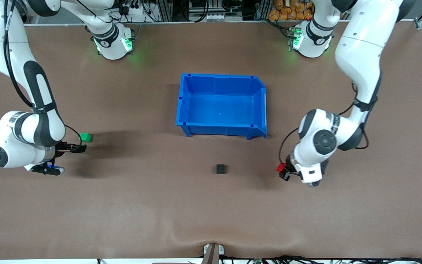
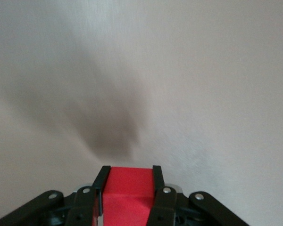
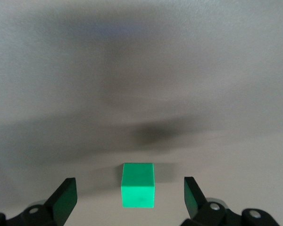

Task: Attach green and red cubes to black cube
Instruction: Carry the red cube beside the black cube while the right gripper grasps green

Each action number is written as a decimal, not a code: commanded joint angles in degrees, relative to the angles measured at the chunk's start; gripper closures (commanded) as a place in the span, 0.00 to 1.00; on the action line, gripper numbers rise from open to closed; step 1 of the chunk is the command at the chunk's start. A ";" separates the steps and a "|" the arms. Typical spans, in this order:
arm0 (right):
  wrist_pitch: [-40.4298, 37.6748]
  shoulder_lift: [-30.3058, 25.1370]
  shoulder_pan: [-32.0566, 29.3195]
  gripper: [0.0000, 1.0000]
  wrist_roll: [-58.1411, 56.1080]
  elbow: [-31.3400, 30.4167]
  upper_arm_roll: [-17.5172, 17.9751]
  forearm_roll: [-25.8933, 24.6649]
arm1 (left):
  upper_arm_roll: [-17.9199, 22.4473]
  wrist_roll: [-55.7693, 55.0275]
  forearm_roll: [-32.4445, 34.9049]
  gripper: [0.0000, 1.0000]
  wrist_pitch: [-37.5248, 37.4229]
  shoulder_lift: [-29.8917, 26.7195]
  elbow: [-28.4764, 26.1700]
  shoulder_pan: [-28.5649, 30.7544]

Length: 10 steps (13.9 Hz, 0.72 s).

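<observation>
Gripping red cube (image 2: pixel 128 195): left gripper (image 2: pixel 128 188) | right gripper (image 3: pixel 129 197) wide around green cube (image 3: pixel 138 191) | black cube (image 1: pixel 221 169) matte

Black cube (image 1: pixel 221 169) nearer than bin (image 1: pixel 185 106)

The right arm's wrist is covering most of the right gripper (image 1: pixel 72 148) at the left of the front view, leaving only dark finger parts showing beside the green cube (image 1: pixel 85 137). At the right, the left gripper (image 1: pixel 283 172) is showing only as small dark bits around the red cube (image 1: pixel 280 168). The bottom edge of the left wrist view is cutting off the red cube (image 2: pixel 127 197) and the fingers (image 2: pixel 161 197). The bottom edge is also cropping the fingers (image 3: pixel 66 200) in the right wrist view.
</observation>
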 commanded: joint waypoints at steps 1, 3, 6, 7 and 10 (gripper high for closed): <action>1.12 -0.92 -1.05 0.00 0.48 -2.16 0.80 0.67 | 0.44 -12.25 -1.27 1.00 -1.23 2.34 5.61 -2.38; 1.90 -0.57 -1.14 0.00 0.48 -3.21 0.80 0.67 | 0.44 -19.38 -3.45 1.00 -1.32 2.78 6.06 -3.61; 3.49 -0.57 -1.14 0.00 0.48 -4.88 0.80 0.67 | 0.70 -24.23 -7.85 1.00 -1.41 4.62 8.77 -6.24; 3.49 -0.48 -1.22 0.03 0.48 -4.97 0.80 0.67 | 0.88 -25.99 -8.03 1.00 -2.54 5.76 10.00 -7.20; 3.23 -0.31 -1.22 0.25 0.57 -5.06 0.80 0.67 | 1.14 -30.30 -8.04 1.00 -4.83 8.84 13.08 -10.71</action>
